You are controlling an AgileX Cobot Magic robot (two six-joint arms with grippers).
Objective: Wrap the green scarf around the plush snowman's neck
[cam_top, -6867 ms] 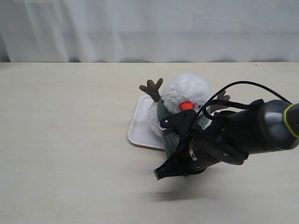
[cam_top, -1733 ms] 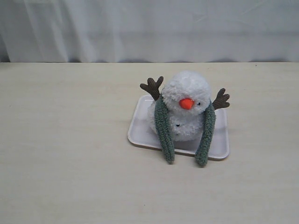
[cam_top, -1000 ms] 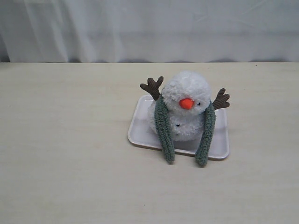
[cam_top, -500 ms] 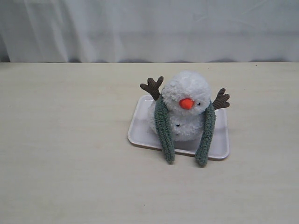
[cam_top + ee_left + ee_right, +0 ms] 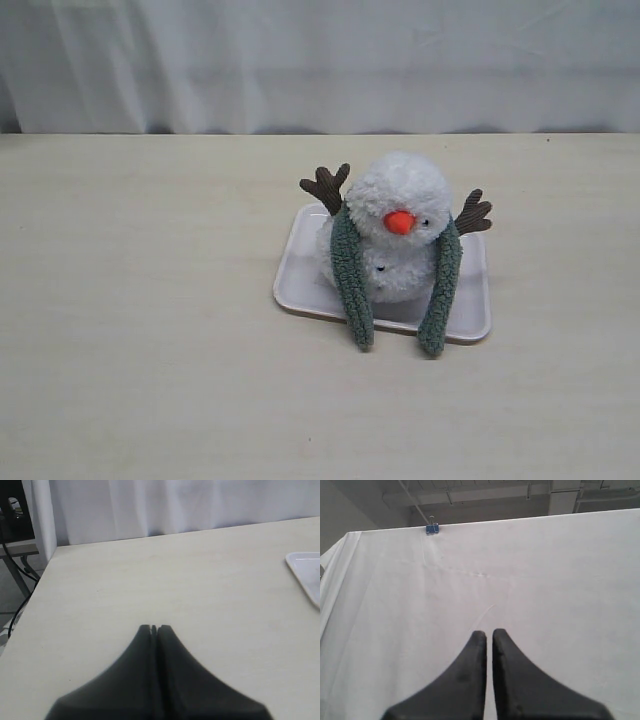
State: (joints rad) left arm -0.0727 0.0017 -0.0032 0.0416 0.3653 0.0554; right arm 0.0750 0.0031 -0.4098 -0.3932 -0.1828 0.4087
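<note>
Right gripper (image 5: 488, 632) has pulled off plush snowman (image 5: 400, 200), pressed together empty like left gripper (image 5: 154, 628), both well clear of green scarf (image 5: 351, 280) draped round snowman's neck (image 5: 392, 243), ends loose in front; drape step looks done, next likely needs crossing ends.

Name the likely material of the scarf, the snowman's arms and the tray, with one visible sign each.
Green scarf: probably fleece, matte, with a nubbly pile.
Twig arms: likely corduroy, brown, faintly ribbed.
Tray: probably plastic, pale and smooth with a slight sheen; the exact material is unclear.

Soft, even light, faint shadows; both wrist views slightly blurred.
</note>
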